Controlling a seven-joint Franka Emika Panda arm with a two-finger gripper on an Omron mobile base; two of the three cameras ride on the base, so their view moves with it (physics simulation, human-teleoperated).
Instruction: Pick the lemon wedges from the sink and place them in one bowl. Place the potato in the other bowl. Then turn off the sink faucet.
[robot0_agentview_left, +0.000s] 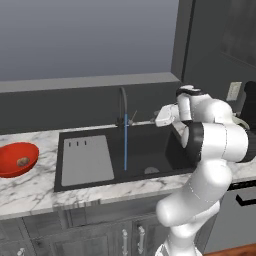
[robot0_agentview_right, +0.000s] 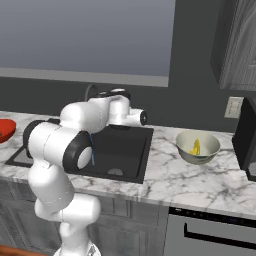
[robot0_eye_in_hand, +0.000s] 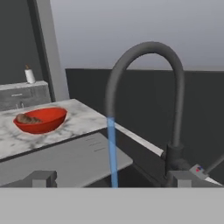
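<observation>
Hand view, faucet between spread fingers

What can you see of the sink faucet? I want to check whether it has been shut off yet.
The sink faucet is a thin, dark, matte gooseneck spout that rises upright from a thicker base at the back rim of the black sink, by the marble counter. A thin lever sticks out sideways from the base, which bears small red and blue marks. It is on: a straight blue stream falls from the spout into the basin. The gripper sits close, jaws open, touching nothing.
</observation>
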